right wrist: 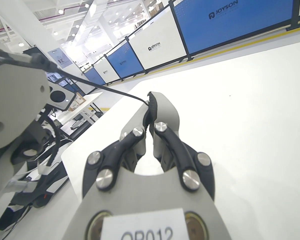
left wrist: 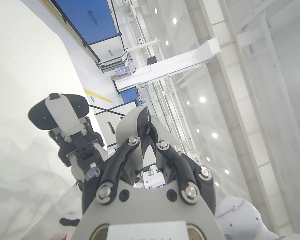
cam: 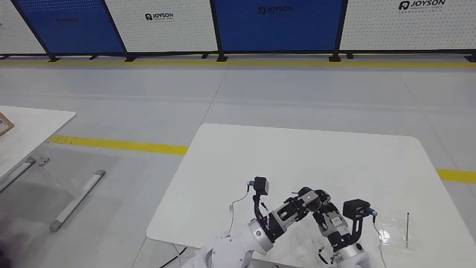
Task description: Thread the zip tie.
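The zip tie (right wrist: 105,87), clamped in both the right hand (right wrist: 150,104) and left hand (left wrist: 148,124), may buckle or slip if the hands pull out of line.

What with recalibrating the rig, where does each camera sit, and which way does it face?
Top view: above the arms, facing down at the table; both arms show.
Left wrist view: on that wrist, tilted up at the ceiling; left pincer shows.
Right wrist view: on that wrist, facing across the table; right pincer shows.
Wrist views share the zip tie.
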Controlling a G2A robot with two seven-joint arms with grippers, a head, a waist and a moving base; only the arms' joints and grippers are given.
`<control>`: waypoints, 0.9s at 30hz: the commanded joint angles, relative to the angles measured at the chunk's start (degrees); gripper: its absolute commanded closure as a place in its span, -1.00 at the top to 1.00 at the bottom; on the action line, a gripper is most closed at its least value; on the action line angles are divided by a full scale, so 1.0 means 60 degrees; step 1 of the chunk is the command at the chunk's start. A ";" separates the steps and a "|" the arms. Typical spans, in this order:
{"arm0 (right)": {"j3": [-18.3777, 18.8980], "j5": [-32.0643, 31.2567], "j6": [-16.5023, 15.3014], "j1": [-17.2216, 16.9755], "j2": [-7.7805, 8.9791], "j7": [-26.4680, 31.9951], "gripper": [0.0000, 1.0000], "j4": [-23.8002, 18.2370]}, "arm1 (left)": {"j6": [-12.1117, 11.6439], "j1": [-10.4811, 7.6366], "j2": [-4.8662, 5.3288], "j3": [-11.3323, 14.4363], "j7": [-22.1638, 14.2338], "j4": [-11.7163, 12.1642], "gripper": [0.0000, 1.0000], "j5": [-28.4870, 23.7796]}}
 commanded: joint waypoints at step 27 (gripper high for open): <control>0.1533 0.1172 -0.1154 -0.1508 0.0219 -0.0940 -0.10 -0.1024 | 0.0125 -0.0332 -0.0056 -0.0453 0.0657 0.0837 -1.00 -0.0880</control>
